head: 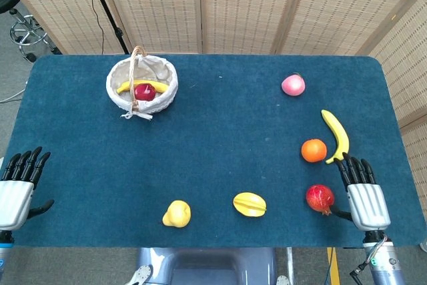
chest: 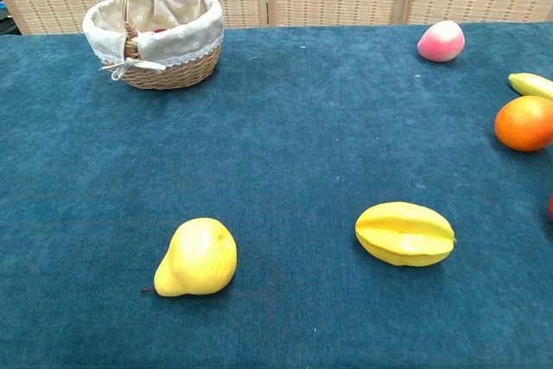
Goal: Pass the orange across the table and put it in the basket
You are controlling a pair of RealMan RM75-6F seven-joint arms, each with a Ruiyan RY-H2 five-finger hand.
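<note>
A dark blue cloth-covered table (head: 220,145) filled most of the frame. At the upper left stood a round wicker basket with a pale cloth lining (head: 141,86), a small yellow banana (head: 142,85) and a red fruit (head: 144,92) already inside it. Along the lower edge lay a yellow pear (head: 177,213) and a yellow ribbed starfruit (head: 249,204), with a dark red pomegranate (head: 320,197) to their right. A pink peach (head: 293,85) sat at the upper right. Open blue cloth lay between the right-hand fruit and the basket.

The round, smooth orange (head: 313,150) rested on the cloth at the right of the frame, just beside a long yellow banana (head: 337,135) and above the pomegranate.

The right hand (head: 362,191) lay at the lower right, fingers spread and holding nothing, fingertips close to the banana's lower end. The left hand (head: 18,185) sat at the lower left edge, fingers likewise spread and empty.
</note>
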